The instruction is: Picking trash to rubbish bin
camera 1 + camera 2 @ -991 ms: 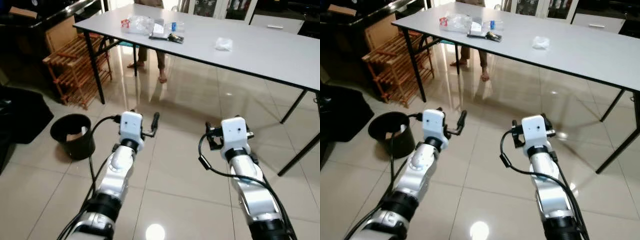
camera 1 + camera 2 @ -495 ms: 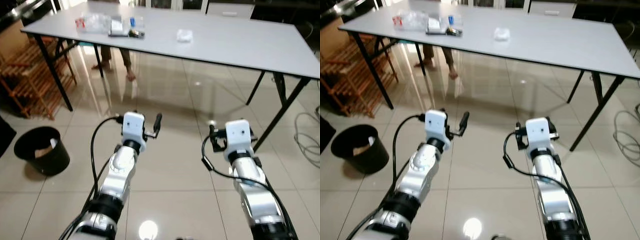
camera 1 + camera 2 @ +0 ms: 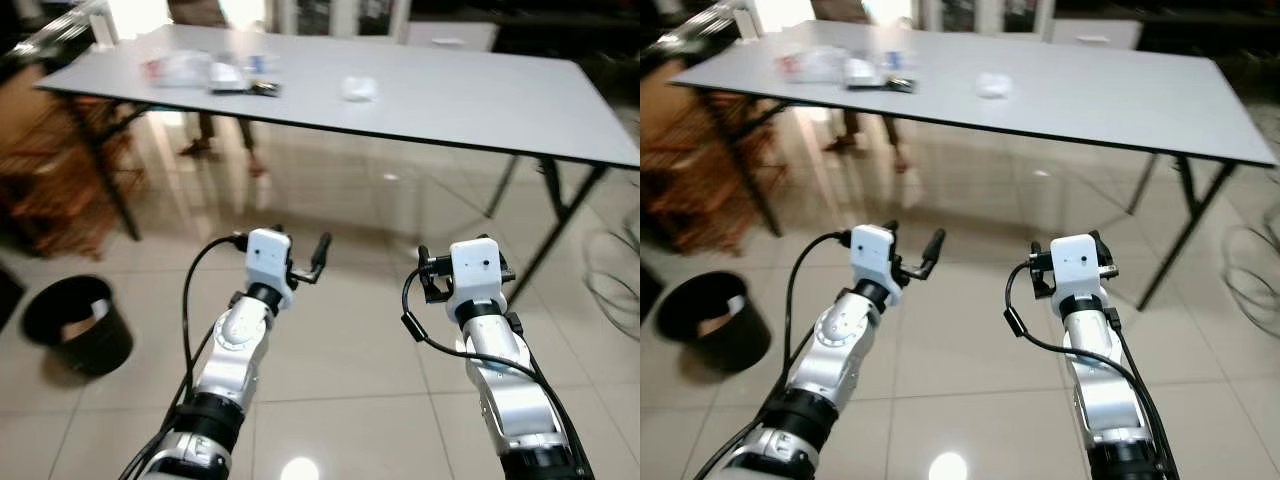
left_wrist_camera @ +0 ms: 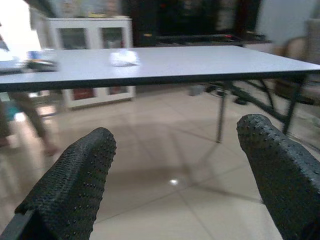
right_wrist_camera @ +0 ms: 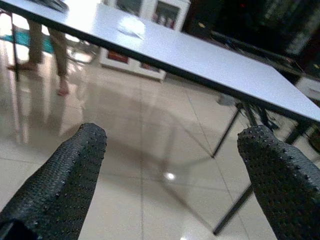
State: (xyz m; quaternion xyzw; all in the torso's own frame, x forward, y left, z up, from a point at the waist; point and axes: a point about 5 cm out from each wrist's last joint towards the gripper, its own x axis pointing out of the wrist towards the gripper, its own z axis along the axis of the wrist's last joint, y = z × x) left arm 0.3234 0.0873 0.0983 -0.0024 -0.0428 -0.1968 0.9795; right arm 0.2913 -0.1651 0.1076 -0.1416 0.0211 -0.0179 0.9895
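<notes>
A crumpled white trash piece is seen on the grey surface, far ahead of both tools. The left tool and right tool are held wide and empty. The black bin is on the floor, at the left.

Floor tiles glossy, throwing back glare. Table top smooth, matt grey, on black metal legs. Bin at 9 o'clock showing matt black plastic. Fingers looking rough, studded black rubber. Arms gleaming silver metal.
</notes>
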